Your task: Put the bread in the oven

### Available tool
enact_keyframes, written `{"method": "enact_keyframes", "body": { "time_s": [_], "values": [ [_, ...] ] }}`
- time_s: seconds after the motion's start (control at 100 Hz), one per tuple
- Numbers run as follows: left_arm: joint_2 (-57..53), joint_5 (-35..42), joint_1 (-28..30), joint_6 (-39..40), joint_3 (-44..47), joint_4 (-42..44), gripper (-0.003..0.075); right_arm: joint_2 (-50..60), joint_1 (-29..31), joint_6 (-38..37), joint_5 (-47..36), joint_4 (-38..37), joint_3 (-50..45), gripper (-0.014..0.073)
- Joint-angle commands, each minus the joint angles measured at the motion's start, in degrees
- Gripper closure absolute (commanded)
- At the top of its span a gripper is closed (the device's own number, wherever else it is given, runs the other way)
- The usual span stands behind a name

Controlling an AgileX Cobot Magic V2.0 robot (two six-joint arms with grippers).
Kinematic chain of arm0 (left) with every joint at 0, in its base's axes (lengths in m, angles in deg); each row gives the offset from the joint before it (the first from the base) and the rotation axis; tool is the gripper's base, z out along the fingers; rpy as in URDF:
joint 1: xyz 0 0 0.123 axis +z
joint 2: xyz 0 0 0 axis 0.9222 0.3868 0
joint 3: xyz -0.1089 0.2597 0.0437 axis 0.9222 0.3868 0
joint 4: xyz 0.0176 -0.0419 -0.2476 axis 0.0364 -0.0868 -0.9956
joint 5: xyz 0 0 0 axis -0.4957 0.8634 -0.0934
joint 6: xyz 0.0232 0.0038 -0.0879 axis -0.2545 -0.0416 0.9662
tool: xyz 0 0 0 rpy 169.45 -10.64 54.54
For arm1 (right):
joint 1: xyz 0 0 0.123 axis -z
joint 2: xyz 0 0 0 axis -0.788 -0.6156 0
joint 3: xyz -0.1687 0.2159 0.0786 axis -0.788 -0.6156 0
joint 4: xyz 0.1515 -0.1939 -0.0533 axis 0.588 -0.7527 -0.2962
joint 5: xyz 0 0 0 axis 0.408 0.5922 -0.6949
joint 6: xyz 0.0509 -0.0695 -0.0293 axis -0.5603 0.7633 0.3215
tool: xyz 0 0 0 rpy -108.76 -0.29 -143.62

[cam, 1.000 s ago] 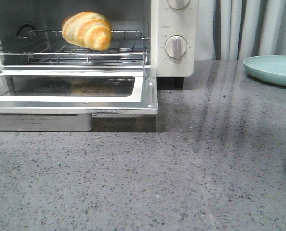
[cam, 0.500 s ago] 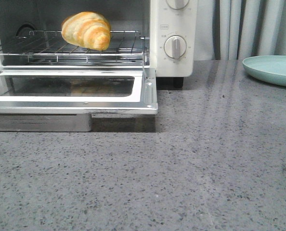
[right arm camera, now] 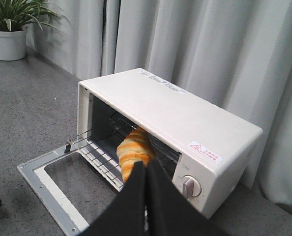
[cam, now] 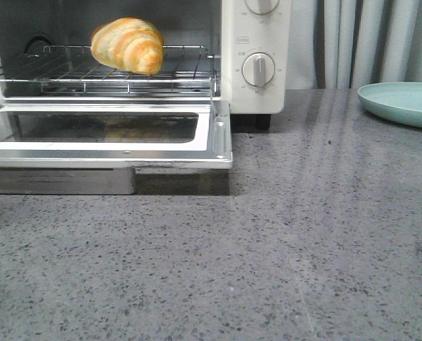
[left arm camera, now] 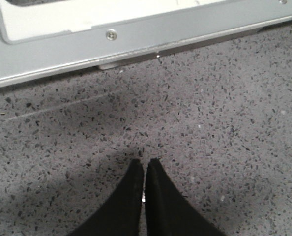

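The bread (cam: 128, 44), a golden-orange striped croissant roll, lies on the wire rack (cam: 69, 74) inside the off-white oven (cam: 257, 42). The glass door (cam: 222, 138) is folded down flat. Neither gripper shows in the front view. My left gripper (left arm camera: 144, 163) is shut and empty, just above the speckled countertop a short way from the door's metal edge (left arm camera: 136, 34). My right gripper (right arm camera: 146, 166) is shut and empty, held high and back from the oven (right arm camera: 185, 118). In its view the bread (right arm camera: 134, 152) shows just past the fingertips, on the rack.
A round pale green plate (cam: 403, 103) sits at the far right of the grey speckled counter. Grey curtains (cam: 367, 39) hang behind. A potted plant (right arm camera: 11, 29) stands beyond the oven. The open door juts out over the counter.
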Motion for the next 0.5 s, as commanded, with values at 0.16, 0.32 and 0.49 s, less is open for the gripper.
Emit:
{"method": "enact_keyframes", "body": {
  "time_s": [0.16, 0.32, 0.49],
  "values": [
    [-14.95, 2.47, 0.13, 0.71, -1.22, -0.2, 0.0742, 12.73, -0.01, 0.7, -9.47, -1.61, -9.83, 0.0662],
    [-34.94, 8.56, 0.13, 0.71, 1.93, 1.75, 0.0742, 28.47, -0.01, 0.17, -9.33, -6.18, -23.78, 0.0661],
    [-48.91, 8.64, 0.13, 0.71, 6.53, 7.18, 0.0742, 41.69, -0.01, 0.17, -1.88, -10.95, -35.08, 0.0662]
  ]
}}
